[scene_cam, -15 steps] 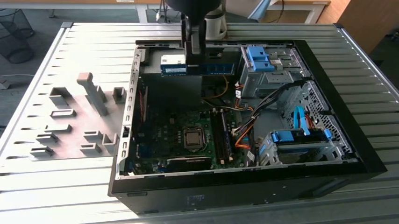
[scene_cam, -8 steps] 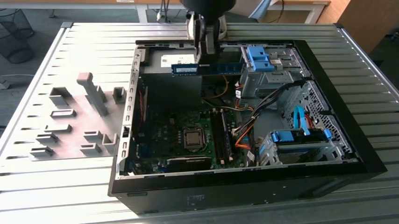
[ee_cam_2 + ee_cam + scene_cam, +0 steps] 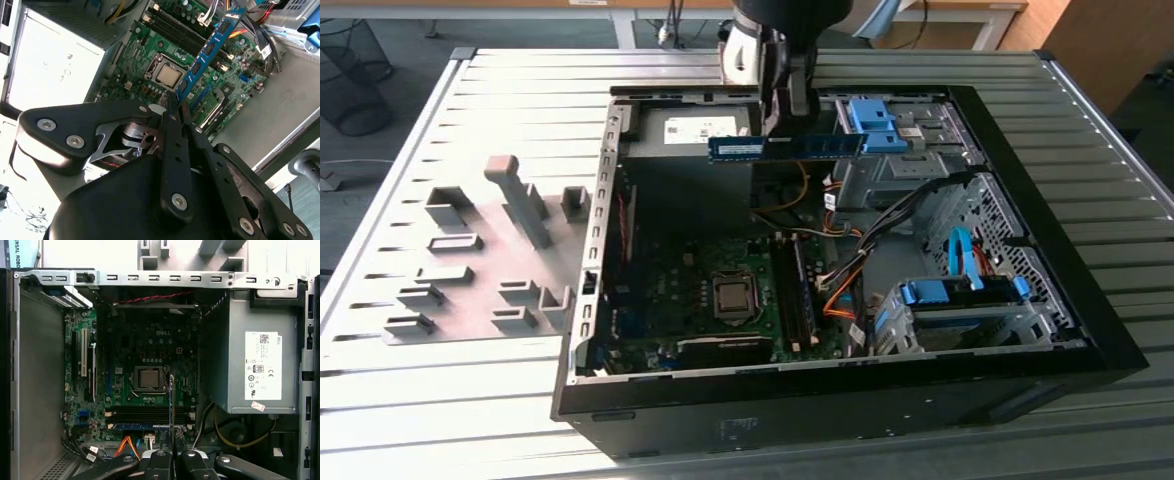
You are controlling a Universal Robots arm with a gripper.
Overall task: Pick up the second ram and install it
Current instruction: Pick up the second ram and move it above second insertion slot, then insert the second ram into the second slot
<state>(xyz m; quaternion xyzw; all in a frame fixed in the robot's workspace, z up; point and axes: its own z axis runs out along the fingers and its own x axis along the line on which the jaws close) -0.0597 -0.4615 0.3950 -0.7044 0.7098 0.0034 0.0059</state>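
My gripper (image 3: pixel 783 128) hangs over the back of the open computer case (image 3: pixel 1067 330), shut on the second ram (image 3: pixel 787 147), a blue stick with dark chips held level and edge-down above the case. In the second wrist view the ram (image 3: pixel 207 50) runs out from between the shut fingers (image 3: pixel 172 130) over the motherboard (image 3: pixel 145 60). In the first wrist view I look along its thin edge (image 3: pixel 171 405), which lines up across the long black memory slots (image 3: pixel 145 415). Another blue stick (image 3: pixel 140 426) sits in the slot nearest the gripper (image 3: pixel 172 452).
Grey holder blocks (image 3: pixel 467 270) stand on the table at the exterior view's left. Inside the case are the bare processor (image 3: pixel 735 296), the grey power supply (image 3: pixel 260 365), orange and black cables (image 3: pixel 847 290) and blue-handled drive cages (image 3: pixel 961 295).
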